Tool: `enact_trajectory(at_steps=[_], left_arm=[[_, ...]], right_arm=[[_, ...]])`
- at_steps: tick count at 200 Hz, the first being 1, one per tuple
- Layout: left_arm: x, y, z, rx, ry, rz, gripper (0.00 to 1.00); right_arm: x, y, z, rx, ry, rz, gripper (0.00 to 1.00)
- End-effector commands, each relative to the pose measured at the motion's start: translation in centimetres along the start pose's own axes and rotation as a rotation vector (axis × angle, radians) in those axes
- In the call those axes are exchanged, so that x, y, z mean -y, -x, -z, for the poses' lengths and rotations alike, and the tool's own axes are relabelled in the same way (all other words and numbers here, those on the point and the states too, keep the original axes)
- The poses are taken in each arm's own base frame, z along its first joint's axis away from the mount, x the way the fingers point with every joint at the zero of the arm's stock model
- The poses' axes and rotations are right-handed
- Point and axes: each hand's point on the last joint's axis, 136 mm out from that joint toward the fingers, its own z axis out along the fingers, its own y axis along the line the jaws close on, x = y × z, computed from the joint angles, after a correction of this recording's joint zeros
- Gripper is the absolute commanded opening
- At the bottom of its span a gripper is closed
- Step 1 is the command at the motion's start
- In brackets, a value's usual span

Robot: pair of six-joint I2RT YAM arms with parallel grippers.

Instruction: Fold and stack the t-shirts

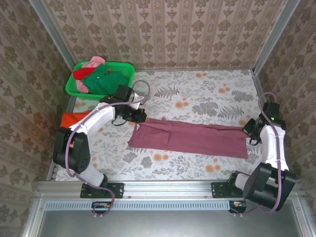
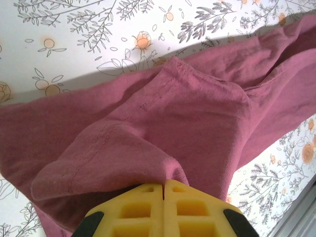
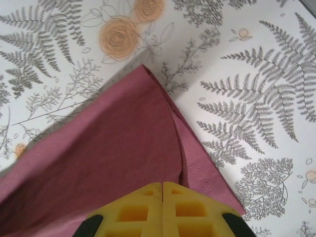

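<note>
A maroon t-shirt lies stretched in a long folded strip across the middle of the table. My left gripper is at its left end. In the left wrist view the yellow fingers are shut, with bunched maroon cloth pinched at their tips. My right gripper is at the strip's right end. There its fingers are shut on a corner of the maroon t-shirt, which has a hemmed layer showing beside the fold. An orange-red t-shirt lies at the table's left edge, partly behind the left arm.
A green plastic basket stands at the back left holding red, green and pink t-shirts. The floral table is walled on three sides, with a metal rail along the near edge.
</note>
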Motion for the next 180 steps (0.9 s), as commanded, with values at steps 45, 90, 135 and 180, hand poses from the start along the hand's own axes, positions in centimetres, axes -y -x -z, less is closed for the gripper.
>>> enact_trajectory(at_steps=[45, 90, 135, 180], left_arm=[[-0.4, -2.6, -0.4, -0.036, -0.013, 0.032, 0.0], [-1.5, -4.3, -1.8, -0.094, 0.006, 0.079, 0.0], [-2.8, -6.0, -2.4, -0.179, 0.059, 0.083, 0.0], [-3.8, -8.0, -3.8, -0.251, 0.07, 0.125, 0.0]], right_arm=[[1.7, -2.5, -1.2, -0.062, -0.051, -0.061, 0.0], [2.2, -4.2, -2.7, -0.12, -0.067, -0.072, 0.0], [2.8, -5.6, -4.0, -0.181, -0.092, -0.088, 0.0], [3.5, -6.8, -5.0, -0.218, -0.124, -0.103, 0.0]])
